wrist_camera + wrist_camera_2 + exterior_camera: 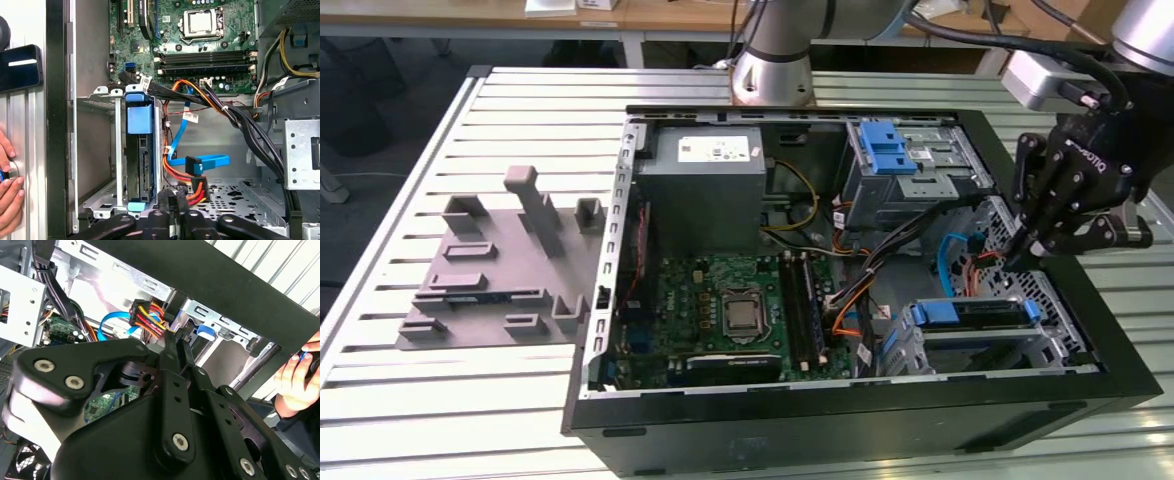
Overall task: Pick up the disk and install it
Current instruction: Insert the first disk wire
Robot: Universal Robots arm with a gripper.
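The disk (971, 314), silver with a blue carrier frame, sits inside the lower drive cage (1067, 335) of the open computer case. In the first wrist view the disk (141, 165) stands edge-on between the cage rails, its blue tab at the top. My gripper (1017, 262) hangs over the case's right side, just behind the cage. Its black fingers are slightly open with nothing visibly between them. The gripper's tips (175, 201) lie next to the disk's end and the red-and-yellow power connector (196, 190). In the second wrist view the gripper (178, 340) points at that connector (149, 315).
A blue data cable (200, 162) and black cable bundles cross the bay. A grey power supply box (707, 170), the motherboard (734, 310) and an upper bay with a blue latch (887, 150) fill the case. A grey fixture (494, 270) lies on the table. A person's hand (7, 200) rests outside the case wall.
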